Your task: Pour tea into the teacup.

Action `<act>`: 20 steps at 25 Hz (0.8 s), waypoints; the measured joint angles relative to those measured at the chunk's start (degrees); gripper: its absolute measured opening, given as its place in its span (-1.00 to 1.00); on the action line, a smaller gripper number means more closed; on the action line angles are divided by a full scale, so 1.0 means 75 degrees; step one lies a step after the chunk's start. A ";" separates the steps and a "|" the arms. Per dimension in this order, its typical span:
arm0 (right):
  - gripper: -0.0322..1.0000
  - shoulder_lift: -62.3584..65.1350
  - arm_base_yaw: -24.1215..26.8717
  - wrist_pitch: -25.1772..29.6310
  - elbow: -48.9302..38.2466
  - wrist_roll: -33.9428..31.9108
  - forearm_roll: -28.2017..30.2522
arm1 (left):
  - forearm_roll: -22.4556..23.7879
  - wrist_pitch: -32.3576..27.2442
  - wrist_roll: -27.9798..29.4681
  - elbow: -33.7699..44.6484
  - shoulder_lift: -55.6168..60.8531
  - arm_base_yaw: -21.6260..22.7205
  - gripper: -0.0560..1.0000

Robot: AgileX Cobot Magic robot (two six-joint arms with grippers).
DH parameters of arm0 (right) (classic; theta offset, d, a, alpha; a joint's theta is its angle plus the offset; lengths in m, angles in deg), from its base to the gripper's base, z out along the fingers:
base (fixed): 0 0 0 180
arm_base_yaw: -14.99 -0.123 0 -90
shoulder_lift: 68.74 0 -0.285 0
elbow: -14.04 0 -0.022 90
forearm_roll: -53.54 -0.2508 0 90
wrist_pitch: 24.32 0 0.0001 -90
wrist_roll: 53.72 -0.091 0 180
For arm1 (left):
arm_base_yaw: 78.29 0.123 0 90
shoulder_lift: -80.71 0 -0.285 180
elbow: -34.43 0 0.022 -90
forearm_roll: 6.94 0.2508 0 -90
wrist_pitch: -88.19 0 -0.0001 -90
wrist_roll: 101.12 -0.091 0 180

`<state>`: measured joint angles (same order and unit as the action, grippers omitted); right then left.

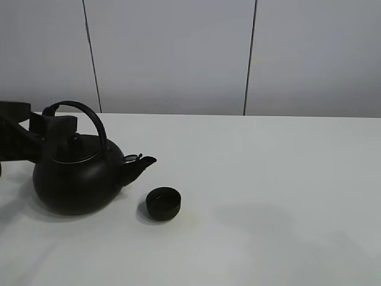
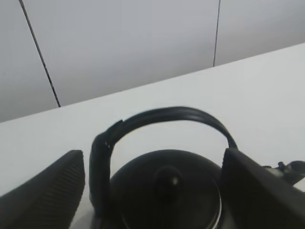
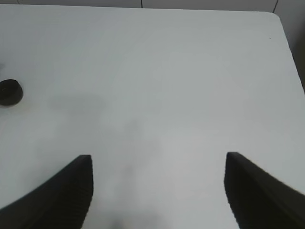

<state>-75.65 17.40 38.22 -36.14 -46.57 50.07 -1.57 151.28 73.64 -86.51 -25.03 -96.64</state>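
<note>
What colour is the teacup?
Matte black all over; the teacup shows best in the exterior high view.

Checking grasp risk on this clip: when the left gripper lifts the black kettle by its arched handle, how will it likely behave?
The kettle looks big, round and dark like cast iron, so probably heavy. Its thin arched handle lies between the open fingers of the left gripper; the body may swing or tilt spout-down. Its wide base suggests it sits stable beside the teacup.

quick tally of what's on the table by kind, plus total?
Kettle: 1 (black, arched handle, spout toward the cup)
Teacup: 1 (small, black, no handle)
Total: 2 items on the white table. No tea visible being poured.
</note>
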 joint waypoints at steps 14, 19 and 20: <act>0.08 0.0000 0.0000 -0.0006 0.0000 0.0000 0.0000 | 0.0543 -0.8412 0.0425 -0.3335 0.3942 0.0370 0.41; 0.08 0.0000 0.0000 -0.0006 0.0000 0.0000 0.0000 | 0.1055 -0.9848 0.0432 -0.4782 0.4241 0.1756 0.42; 0.08 0.0000 0.0000 -0.0006 0.0000 0.0000 0.0000 | 0.1063 -1.0003 0.0432 -0.4928 0.4339 0.2043 0.42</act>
<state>-75.65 17.40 38.17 -36.14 -46.57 50.07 6.41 76.26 76.87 -123.47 7.51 -81.32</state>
